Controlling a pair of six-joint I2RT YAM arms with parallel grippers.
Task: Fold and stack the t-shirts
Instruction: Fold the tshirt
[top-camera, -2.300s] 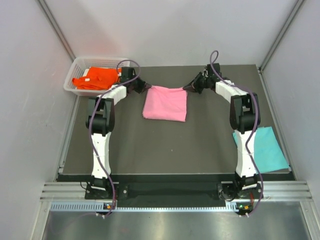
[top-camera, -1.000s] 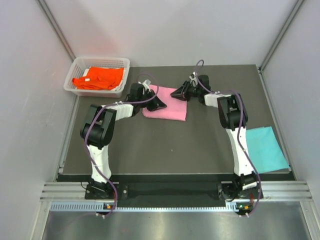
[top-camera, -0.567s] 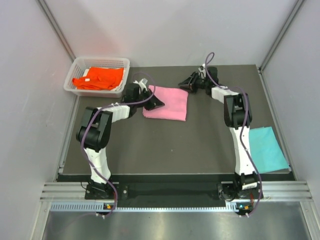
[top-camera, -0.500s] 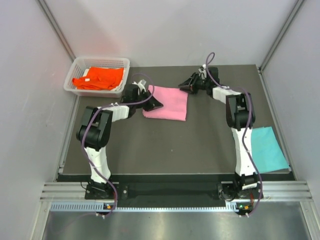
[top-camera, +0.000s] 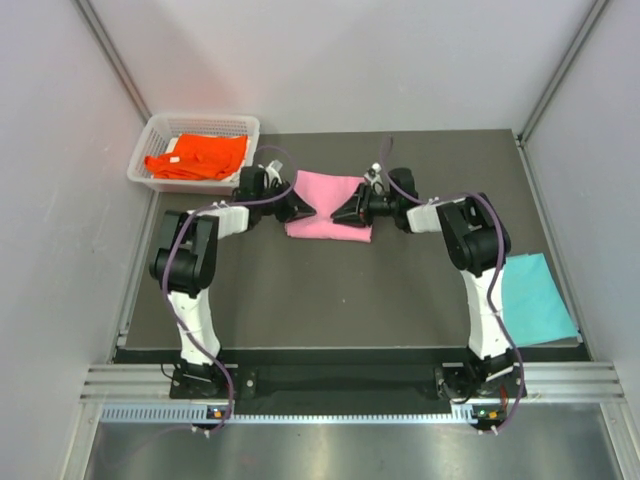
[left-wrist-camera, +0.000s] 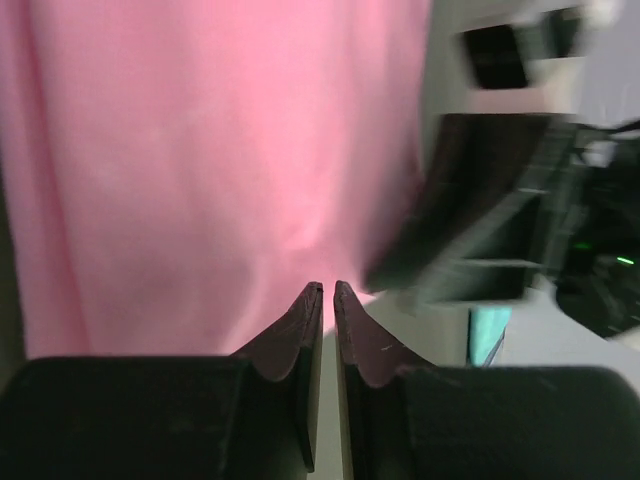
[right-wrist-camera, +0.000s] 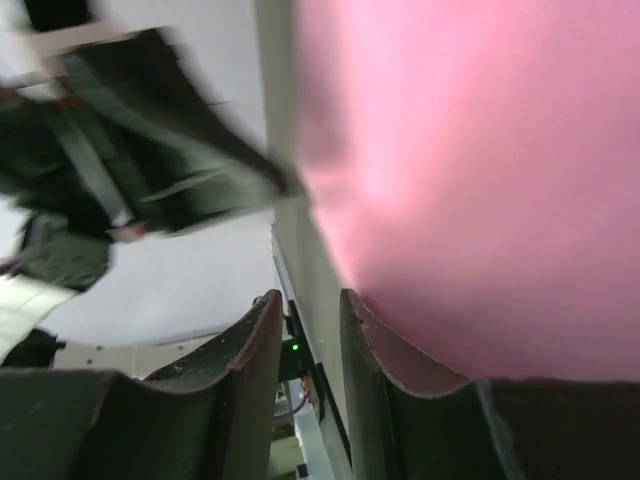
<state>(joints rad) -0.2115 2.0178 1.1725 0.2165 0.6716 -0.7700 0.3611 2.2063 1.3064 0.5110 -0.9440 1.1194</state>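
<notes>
The pink t-shirt (top-camera: 322, 198) lies folded flat on the far middle of the table (top-camera: 350, 290). Both arms reach in to it, one from each side. They likely do this so they can work on the cloth together, to fold it once more or to lift it.

The left gripper (top-camera: 296, 208) sits low at the left edge of the pink cloth. Its two fingers (left-wrist-camera: 300, 320) are almost together, with only a thin slit between them. The wrist view shows no cloth pinched there.

The right gripper (top-camera: 346, 213) is over the right part of the shirt. Its fingers (right-wrist-camera: 255, 330) stand a little apart and nothing shows between them. The pink cloth lies just beside one finger, so this gripper seems to hold nothing.

The orange t-shirt (top-camera: 195, 155) sits in the white basket (top-camera: 200, 118) at the far left corner, probably waiting its turn. The teal t-shirt (top-camera: 535, 300) lies flat at the near right, well apart from the pink one. That may be where the stack goes.
</notes>
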